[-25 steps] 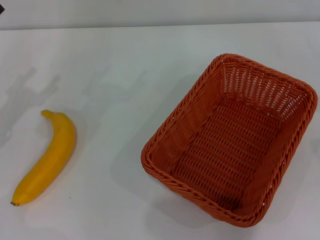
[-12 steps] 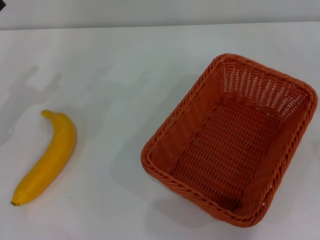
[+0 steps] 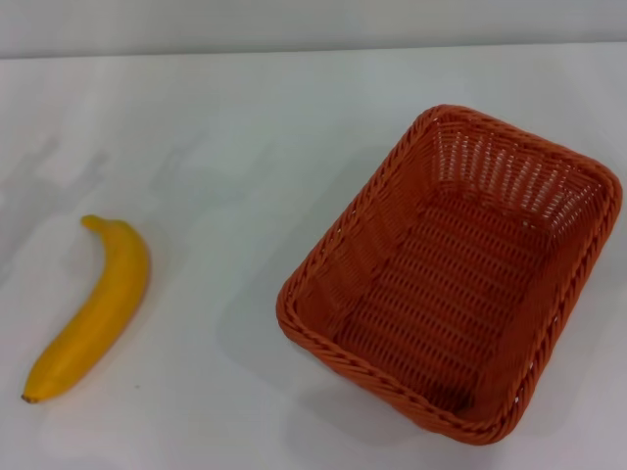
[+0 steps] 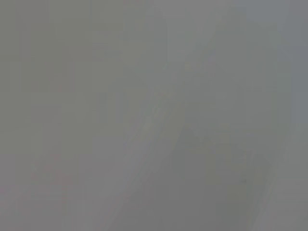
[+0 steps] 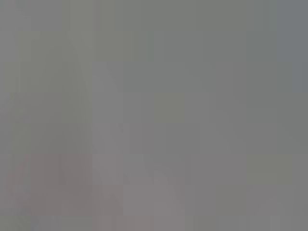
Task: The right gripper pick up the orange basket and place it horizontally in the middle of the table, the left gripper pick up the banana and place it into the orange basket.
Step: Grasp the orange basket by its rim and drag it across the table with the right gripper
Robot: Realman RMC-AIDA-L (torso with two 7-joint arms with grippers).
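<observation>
We see the orange basket point(image 3: 453, 274) standing askew at right on the table point(image 3: 225, 127), the banana point(image 3: 90, 309) lying well apart at left; the left gripper is open; the right one does not show, so we cannot tell its opening.

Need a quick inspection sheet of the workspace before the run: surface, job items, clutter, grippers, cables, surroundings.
Surface: white table, bare between the items.
Job's things: orange basket upright, empty, angled, on the robot's right; banana lying flat on the left, well apart from it.
Clutter: nothing seen.
Grippers: left open; right not in view, opening can't be told; both wrist views show only blank grey.
Cables: nothing seen.
Surroundings: plain pale wall behind the far edge.
</observation>
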